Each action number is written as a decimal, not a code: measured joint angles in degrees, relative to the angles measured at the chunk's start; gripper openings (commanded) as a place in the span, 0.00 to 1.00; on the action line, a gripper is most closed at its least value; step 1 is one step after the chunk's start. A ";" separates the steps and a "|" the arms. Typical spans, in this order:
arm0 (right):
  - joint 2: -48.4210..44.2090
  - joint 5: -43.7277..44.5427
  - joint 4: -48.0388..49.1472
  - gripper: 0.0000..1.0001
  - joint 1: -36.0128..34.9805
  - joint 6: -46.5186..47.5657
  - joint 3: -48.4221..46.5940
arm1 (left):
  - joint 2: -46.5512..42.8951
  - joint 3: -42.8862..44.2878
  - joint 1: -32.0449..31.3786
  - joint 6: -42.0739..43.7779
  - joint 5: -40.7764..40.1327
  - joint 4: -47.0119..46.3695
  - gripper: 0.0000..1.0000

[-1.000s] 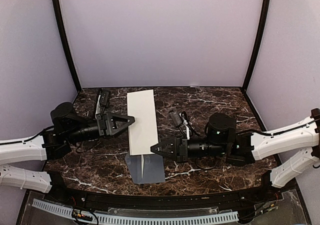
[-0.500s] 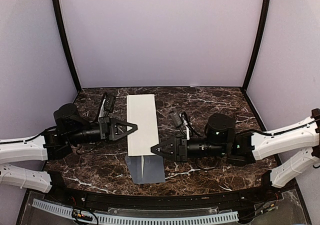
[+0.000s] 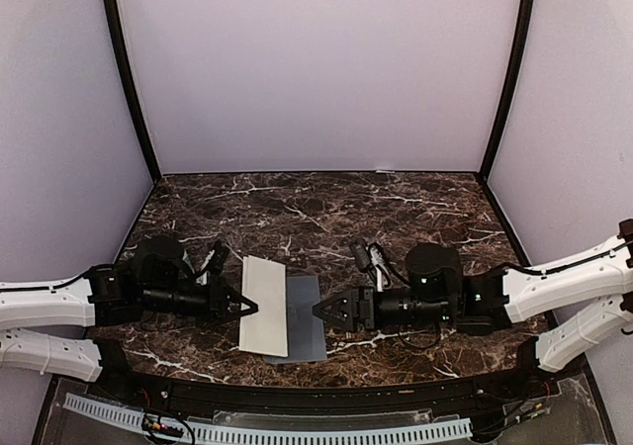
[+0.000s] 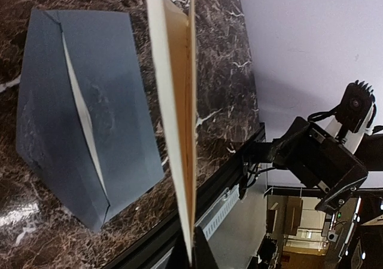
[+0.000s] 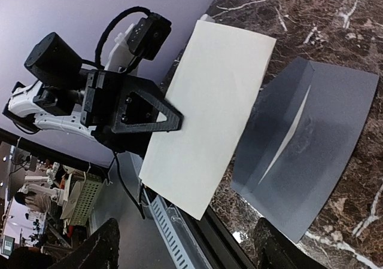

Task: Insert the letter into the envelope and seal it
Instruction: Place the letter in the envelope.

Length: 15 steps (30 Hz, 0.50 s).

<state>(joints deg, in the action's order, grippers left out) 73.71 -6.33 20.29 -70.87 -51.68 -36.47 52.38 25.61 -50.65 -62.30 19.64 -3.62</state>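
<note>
Only the left wrist view shows the letter (image 4: 176, 101) edge-on.

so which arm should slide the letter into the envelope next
Left. The left gripper is shut on the letter, holding it raised by the envelope. The right gripper is open and empty near the envelope's right edge, better suited to steadying it.

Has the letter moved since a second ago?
Yes. The letter, clamped by the left end effector, has shifted toward the near edge of the table, away from the back wall.
</note>
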 measured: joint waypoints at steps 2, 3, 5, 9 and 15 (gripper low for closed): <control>0.92 1.20 -2.49 0.75 0.07 -0.76 -0.02 | 1.05 -0.09 1.03 0.15 1.09 3.26 0.00; 1.53 1.70 -3.61 0.75 0.13 -1.07 -0.02 | 1.40 -0.09 1.77 0.33 1.53 4.33 0.00; 2.95 2.62 -5.77 0.75 0.42 -1.86 -0.04 | 2.43 -0.09 4.00 1.09 3.02 6.84 0.00; 5.55 3.72 -8.85 0.74 0.50 -3.37 -0.28 | 5.11 0.02 7.45 3.30 6.49 10.45 0.00; 8.85 3.78 -10.38 0.74 0.55 -4.59 -1.03 | 12.87 4.37 9.16 8.68 11.13 17.11 0.00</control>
<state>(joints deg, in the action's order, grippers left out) 82.56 -2.55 9.91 -70.32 -56.27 -37.50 65.25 29.98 -41.50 -53.63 30.76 13.50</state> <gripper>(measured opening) 0.743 0.009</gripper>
